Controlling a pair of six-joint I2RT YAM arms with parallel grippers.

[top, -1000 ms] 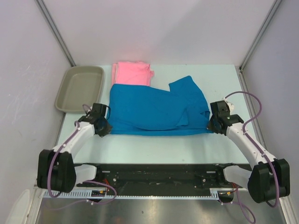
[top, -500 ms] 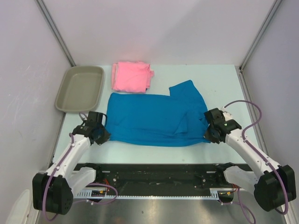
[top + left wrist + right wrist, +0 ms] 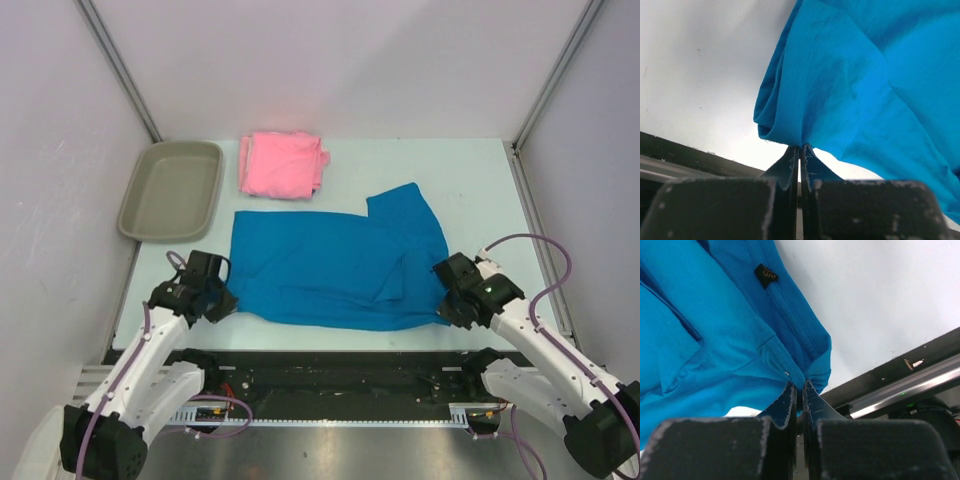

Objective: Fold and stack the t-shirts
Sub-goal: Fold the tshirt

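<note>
Folded shirt [image 3: 282, 165] lies behind spread shirt [image 3: 335, 268] (tray [image 3: 172, 190] left).

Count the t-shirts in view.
2. The blue t-shirt lies spread across the near middle. The pink t-shirt sits folded behind it, right of the tray. No others visible.

top: I look down from above and behind both bases, facing 12 o'clock, far, whole table [image 3: 480, 180] framed | left wrist: I'm tight behind the left gripper [image 3: 799, 148], blue t-shirt [image 3: 865, 90] toward 1 o'clock | right wrist: tight behind the right gripper [image 3: 800, 386], blue t-shirt toward 10 o'clock | shared: its near edge
</note>
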